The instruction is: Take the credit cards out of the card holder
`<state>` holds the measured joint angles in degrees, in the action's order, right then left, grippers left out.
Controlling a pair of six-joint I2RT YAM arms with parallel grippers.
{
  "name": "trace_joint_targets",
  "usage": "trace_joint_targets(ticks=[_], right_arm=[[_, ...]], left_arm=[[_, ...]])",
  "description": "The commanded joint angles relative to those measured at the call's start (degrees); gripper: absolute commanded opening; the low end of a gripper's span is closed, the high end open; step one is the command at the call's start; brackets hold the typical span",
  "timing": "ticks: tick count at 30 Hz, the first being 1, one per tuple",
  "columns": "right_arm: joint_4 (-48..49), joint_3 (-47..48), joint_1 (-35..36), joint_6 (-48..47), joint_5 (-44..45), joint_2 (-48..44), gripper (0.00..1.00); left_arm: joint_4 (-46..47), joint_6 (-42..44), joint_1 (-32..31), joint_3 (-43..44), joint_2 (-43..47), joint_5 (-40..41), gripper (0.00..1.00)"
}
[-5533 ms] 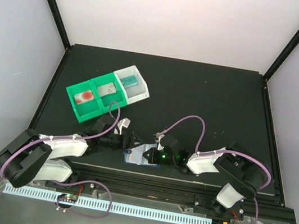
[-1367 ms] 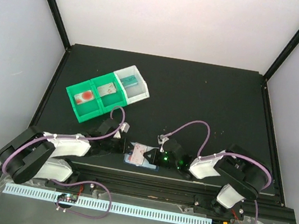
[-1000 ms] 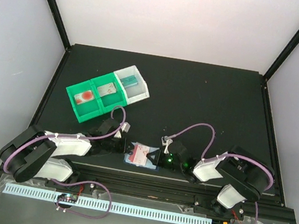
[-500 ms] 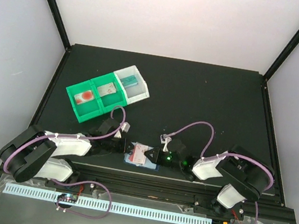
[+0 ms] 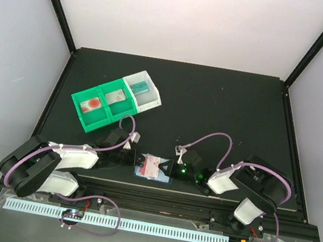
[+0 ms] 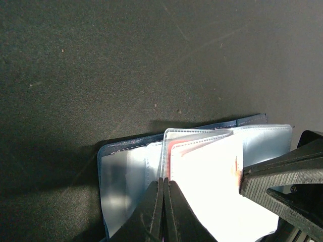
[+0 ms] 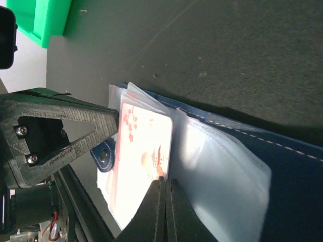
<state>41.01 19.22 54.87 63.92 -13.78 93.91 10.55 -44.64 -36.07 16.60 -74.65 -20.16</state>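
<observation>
I see the card holder [image 5: 154,177] lying open near the bottom centre of the overhead frame, close to the near edge of the black table [image 5: 224,112], with both arms meeting over it from either side. In the left wrist view, the left gripper [image 6: 164,182] sits at the bottom centre with its fingers pressed tightly together on the near edge of one of the holder's clear pockets. In the right wrist view, the right gripper [image 7: 162,180] is likewise closed, and its tips seem to pinch the edge of a pale pink credit card [image 7: 142,156] that stands partly out of a pocket. The green tray [image 5: 105,121] sits well apart towards the upper left of the overhead frame, a red patch showing in one compartment.
</observation>
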Motion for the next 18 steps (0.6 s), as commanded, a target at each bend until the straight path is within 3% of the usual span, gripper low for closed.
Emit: trace_joint_targets(ticks=[1, 6, 11, 18], right_arm=[[3.3, -2.6, -1.1, 0.1, 1.3, -1.0, 0.01], [2.0, -3.9, -1.3, 0.0, 2.0, -3.0, 0.02], [3.6, -2.6, -1.3, 0.1, 0.5, -1.0, 0.15], [3.5, -0.7, -1.3, -0.4, -0.4, 1.3, 0.18]], left_arm=[[-6.2, 0.1, 0.0, -1.8, -2.2, 4.0, 0.02], [-6.2, 0.0, 0.0, -1.4, -2.8, 4.2, 0.02], [-5.5, -0.2, 0.0, -1.8, -2.9, 4.0, 0.02], [-5.2, 0.1, 0.0, -1.7, -3.0, 3.6, 0.02]])
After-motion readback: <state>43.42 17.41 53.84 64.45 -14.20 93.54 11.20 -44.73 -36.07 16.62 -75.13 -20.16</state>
